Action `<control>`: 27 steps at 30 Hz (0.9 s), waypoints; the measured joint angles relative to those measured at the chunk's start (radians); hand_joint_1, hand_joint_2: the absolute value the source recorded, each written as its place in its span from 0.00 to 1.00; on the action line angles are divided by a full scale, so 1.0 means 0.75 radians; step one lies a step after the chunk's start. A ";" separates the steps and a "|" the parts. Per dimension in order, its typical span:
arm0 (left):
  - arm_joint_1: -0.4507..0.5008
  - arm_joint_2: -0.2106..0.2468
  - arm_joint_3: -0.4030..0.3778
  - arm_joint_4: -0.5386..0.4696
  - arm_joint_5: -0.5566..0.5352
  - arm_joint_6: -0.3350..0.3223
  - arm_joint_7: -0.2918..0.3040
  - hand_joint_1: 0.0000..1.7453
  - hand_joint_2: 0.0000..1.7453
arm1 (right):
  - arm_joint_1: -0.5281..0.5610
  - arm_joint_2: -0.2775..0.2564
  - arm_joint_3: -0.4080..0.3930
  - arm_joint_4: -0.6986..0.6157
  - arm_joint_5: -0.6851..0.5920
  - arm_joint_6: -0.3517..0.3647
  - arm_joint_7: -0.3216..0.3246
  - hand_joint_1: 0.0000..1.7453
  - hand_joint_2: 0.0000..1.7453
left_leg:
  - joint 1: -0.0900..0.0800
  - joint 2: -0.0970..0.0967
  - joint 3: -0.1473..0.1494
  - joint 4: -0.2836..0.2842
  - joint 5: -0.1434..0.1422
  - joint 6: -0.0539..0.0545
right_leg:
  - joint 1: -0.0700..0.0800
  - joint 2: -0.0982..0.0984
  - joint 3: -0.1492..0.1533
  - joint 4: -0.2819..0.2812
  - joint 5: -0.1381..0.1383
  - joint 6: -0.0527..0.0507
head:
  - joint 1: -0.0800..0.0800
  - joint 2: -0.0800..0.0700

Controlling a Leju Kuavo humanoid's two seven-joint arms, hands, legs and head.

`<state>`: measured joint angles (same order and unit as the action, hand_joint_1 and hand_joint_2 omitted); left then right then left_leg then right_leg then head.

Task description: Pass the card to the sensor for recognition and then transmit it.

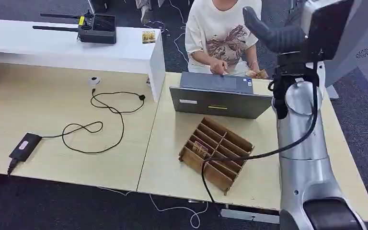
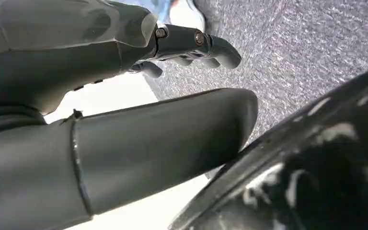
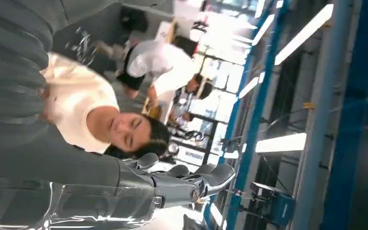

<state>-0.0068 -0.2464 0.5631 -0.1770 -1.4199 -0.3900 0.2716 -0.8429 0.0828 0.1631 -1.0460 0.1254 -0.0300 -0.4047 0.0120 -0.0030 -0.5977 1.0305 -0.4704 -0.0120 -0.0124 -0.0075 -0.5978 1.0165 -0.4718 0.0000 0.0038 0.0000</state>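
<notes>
Card (image 1: 200, 149) in wooden tray (image 1: 235, 140) — right hand (image 1: 273, 33) raised well apart.

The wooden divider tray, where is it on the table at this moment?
In the head view the wooden divider tray lies on the right table, just in front of the grey laptop and beside the robot's right arm.

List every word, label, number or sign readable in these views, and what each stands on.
None can be read.
Laptop: white and yellow stickers, too small.
Power adapter: pale label, blurred.
Black device on the white shelf: yellow tag, illegible.
Person's shirt: brown print, no legible words.
</notes>
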 joint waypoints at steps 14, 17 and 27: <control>-0.007 -0.008 0.000 0.000 -0.069 0.089 0.079 0.00 0.00 | 0.699 -0.041 -0.317 -0.846 -0.710 0.326 -0.042 0.00 1.00 | 0.000 -0.001 0.000 0.000 -0.003 0.000 | 0.000 -0.001 0.000 -0.001 -0.002 0.001 | 0.000 0.000; -0.010 -0.015 0.000 0.000 -0.048 0.118 0.146 0.00 0.00 | 0.821 -0.036 -0.395 -0.921 -0.823 0.418 -0.027 0.00 1.00 | 0.000 0.000 0.000 -0.001 -0.003 0.000 | 0.000 0.000 0.001 -0.001 -0.002 0.001 | 0.000 0.000; -0.018 0.014 -0.026 0.000 -0.125 0.093 0.171 0.00 0.00 | 1.205 0.027 -0.452 -0.968 -1.078 0.466 0.010 0.00 1.00 | 0.001 0.000 0.000 -0.002 -0.003 0.000 | 0.001 -0.001 0.000 -0.001 -0.003 0.000 | 0.001 0.000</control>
<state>-0.0201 -0.2359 0.5433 -0.1770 -1.5137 -0.3204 0.3995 0.0608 0.1033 -0.1762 -1.7720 -0.6831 0.3196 -0.3971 0.0124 -0.0032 -0.5976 1.0292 -0.4727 -0.0120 -0.0120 -0.0079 -0.5974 1.0160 -0.4743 -0.0001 0.0042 0.0000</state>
